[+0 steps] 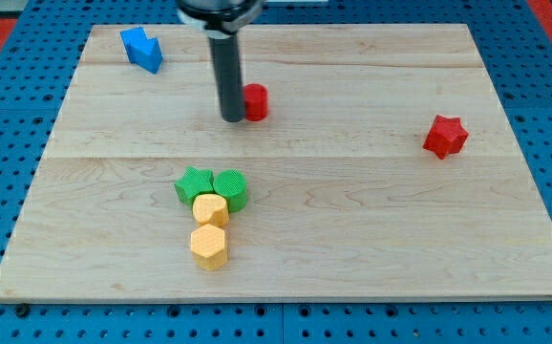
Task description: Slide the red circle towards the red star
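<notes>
The red circle [256, 101] sits on the wooden board [352, 220] in the upper middle of the view. My tip [232, 118] stands right at the circle's left side, touching or nearly touching it. The rod hides the circle's left edge. The red star [445, 136] lies far off at the view's right, slightly lower than the circle.
A blue block [142, 49] lies at the top left. A green star [194, 184] and a green circle [231, 188] sit together at the lower middle. A yellow heart block and a yellow hexagon block [210, 209] [208, 246] lie just below them. Blue pegboard surrounds the board.
</notes>
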`<state>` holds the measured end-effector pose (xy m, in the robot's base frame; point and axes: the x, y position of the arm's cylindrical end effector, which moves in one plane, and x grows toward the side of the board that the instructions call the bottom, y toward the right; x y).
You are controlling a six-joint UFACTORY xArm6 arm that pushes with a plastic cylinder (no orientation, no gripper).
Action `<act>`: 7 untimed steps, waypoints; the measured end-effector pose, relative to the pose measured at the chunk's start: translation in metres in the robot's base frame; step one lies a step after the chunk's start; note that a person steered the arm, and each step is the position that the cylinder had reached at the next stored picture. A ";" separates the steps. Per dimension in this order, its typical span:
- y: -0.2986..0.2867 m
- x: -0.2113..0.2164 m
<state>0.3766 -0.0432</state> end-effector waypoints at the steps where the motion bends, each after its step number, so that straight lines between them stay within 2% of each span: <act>1: 0.035 0.000; 2: 0.037 0.000; 4: -0.021 0.000; 5: -0.027 -0.010; 6: -0.003 -0.036; 7: 0.002 -0.039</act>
<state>0.3378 -0.0411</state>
